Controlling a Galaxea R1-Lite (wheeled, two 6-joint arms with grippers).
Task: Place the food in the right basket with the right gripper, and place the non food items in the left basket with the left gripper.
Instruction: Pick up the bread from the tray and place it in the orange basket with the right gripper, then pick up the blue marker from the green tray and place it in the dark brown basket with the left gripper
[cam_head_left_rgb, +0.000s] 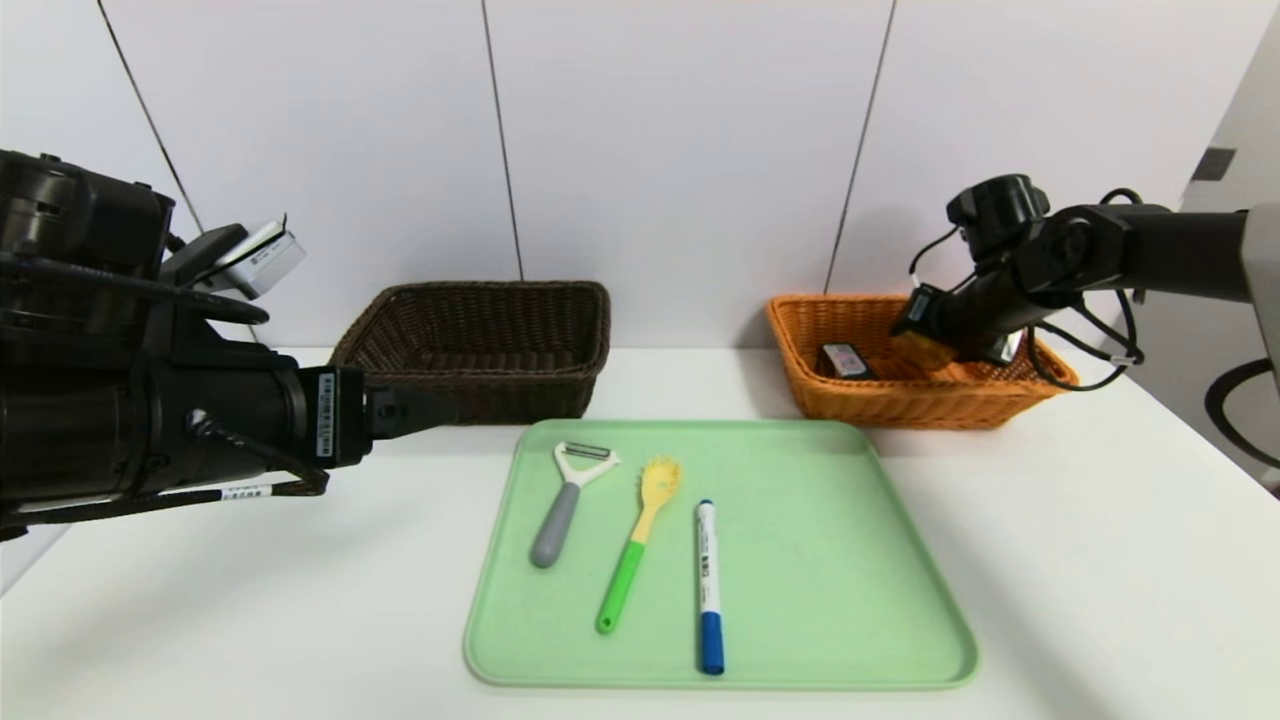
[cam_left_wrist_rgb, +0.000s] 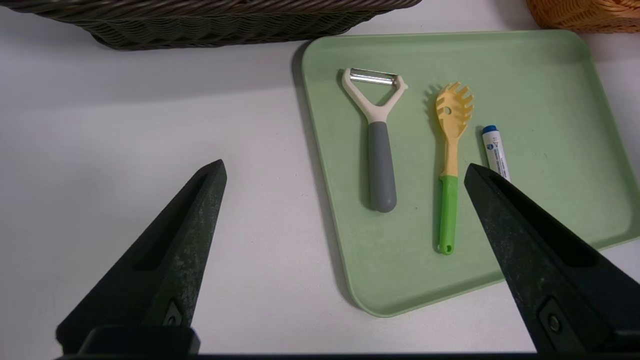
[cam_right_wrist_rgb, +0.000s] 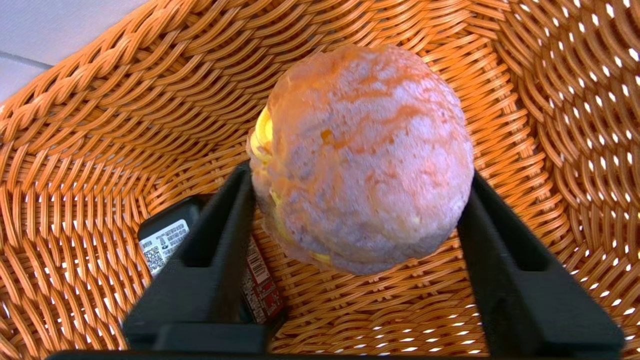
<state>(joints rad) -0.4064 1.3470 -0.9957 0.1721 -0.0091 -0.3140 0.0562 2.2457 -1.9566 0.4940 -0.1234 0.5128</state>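
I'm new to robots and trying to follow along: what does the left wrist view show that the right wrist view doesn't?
Only the left wrist view shows the open left pincer above the table, the green tray with peeler, pasta spoon and marker, and the dark basket. Only the right wrist view shows the right pincer letting go of the bun, and the black box. Both show the orange basket.

Head cam sits high, looking forward and down over the table (cam_head_left_rgb: 1050, 560) at the tray (cam_head_left_rgb: 820, 560) and both baskets. Left wrist cam hangs low off to the tray's left, facing across the tray (cam_left_wrist_rgb: 550, 100), so those two overlap there. Right wrist cam is really close, staring into the orange basket (cam_right_wrist_rgb: 100, 125).
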